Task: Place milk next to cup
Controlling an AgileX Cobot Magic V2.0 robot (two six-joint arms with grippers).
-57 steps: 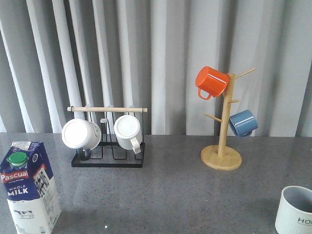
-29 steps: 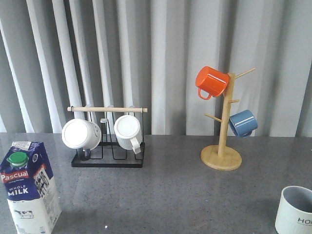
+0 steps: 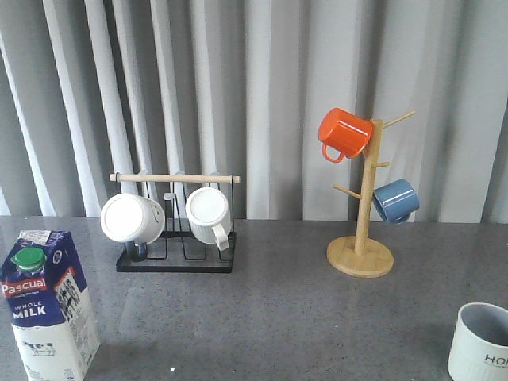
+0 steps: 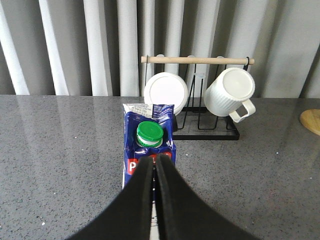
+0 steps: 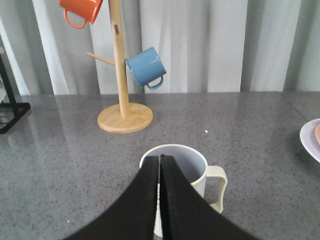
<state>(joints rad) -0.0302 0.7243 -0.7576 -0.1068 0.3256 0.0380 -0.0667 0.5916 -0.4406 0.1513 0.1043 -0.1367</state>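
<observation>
Front view puts the milk (image 3: pixel 49 305) upright at the near left corner of the worktop (image 3: pixel 270 309), long axis vertical, green cap up, and the cup (image 3: pixel 481 343) at the near right corner – the two well apart, with open worktop between them

Left wrist view shows the milk straight ahead of the left claw (image 4: pixel 154 159), just beyond the tips, its cap (image 4: pixel 150 133) in line with them – so this arm is plainly the nearer one and, by my reckoning, the one to fetch the carton. Its jaws are pressed together, holding nothing; they would have to spread before they could take the carton's sides

Right wrist view has the right claw (image 5: pixel 160 158) likewise pressed together and empty, with the cup right ahead of its tips, handle off to one side

Behind the milk stands the black rack (image 3: pixel 176 258) with two white mugs, and further right the wooden mug tree (image 3: pixel 361 255) carrying an orange and a blue mug; both lie behind the likely path
</observation>
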